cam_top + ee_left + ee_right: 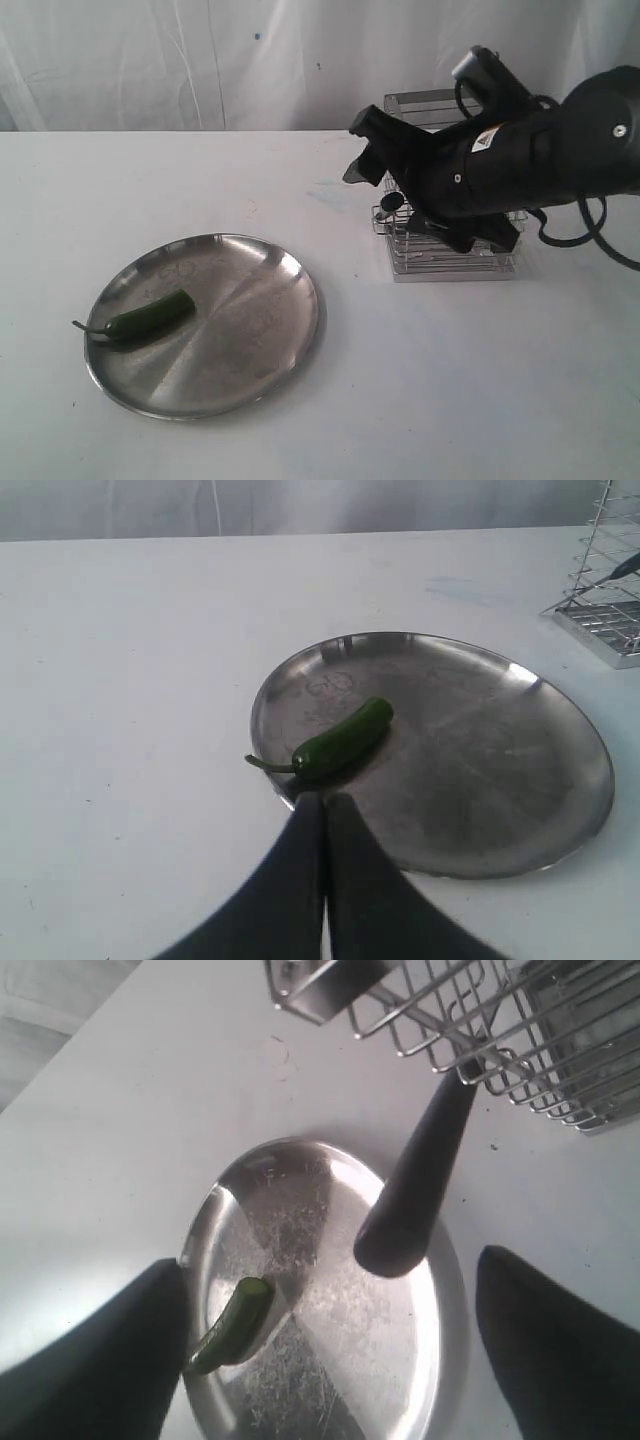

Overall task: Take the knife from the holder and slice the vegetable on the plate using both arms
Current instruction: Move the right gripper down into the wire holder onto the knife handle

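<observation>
The dark green vegetable [150, 316] lies on the left part of the steel plate [250, 340]. The black knife [415, 1180] stands in the wire holder [450, 262], its handle [391, 202] poking out through the bars toward the plate. My right gripper [362, 150] hovers open beside the holder, and its fingers [100, 1360] stand wide on either side of the handle end, touching nothing. In the left wrist view my left gripper [323, 802] is shut and empty at the plate's rim [275, 780], just short of the vegetable [345, 740]. The left arm is out of the exterior view.
A white tabletop [450, 400] carries everything, and a white curtain [200, 60] hangs behind. The right arm's black body and cable [590, 235] cover the top of the holder. The holder's corner [605, 620] shows beyond the plate in the left wrist view.
</observation>
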Tool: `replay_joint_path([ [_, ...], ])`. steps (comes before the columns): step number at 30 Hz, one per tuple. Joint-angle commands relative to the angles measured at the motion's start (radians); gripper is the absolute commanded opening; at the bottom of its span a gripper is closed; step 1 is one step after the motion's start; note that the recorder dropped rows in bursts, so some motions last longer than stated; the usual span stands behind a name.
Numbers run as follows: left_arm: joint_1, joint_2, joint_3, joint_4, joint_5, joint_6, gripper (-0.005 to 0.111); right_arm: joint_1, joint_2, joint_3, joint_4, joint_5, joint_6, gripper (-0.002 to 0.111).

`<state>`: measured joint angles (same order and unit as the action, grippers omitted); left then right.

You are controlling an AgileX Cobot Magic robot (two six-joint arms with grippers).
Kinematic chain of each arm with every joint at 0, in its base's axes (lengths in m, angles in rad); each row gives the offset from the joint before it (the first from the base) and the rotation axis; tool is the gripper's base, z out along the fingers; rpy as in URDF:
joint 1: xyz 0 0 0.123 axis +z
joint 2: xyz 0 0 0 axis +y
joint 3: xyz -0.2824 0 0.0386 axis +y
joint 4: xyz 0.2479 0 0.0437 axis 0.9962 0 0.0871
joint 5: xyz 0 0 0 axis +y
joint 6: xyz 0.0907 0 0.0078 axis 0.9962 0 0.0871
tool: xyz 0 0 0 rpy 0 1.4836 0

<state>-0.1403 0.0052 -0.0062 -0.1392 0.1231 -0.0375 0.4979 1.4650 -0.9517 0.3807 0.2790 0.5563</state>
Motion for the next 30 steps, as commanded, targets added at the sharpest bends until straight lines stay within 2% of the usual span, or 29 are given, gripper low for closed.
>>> replay_joint_path([
  [1,-0.002,-0.005,0.006,-0.004,0.004,-0.008,0.0,0.002,0.041,-0.027,-0.036,-0.016,0.003,0.071],
  [9,-0.002,-0.005,0.006,-0.004,0.004,-0.008,0.0,0.0,0.099,-0.042,-0.086,-0.026,0.003,0.071],
  [15,-0.002,-0.005,0.006,-0.004,0.004,-0.008,0.0,-0.02,0.118,-0.042,-0.086,-0.051,0.045,0.057],
  [23,-0.002,-0.005,0.006,-0.004,0.004,-0.008,0.0,-0.052,0.118,-0.042,-0.089,-0.057,0.05,0.054],
  [30,-0.002,-0.005,0.006,-0.004,0.004,-0.008,0.0,-0.052,0.118,-0.042,-0.089,-0.058,0.05,0.04],
])
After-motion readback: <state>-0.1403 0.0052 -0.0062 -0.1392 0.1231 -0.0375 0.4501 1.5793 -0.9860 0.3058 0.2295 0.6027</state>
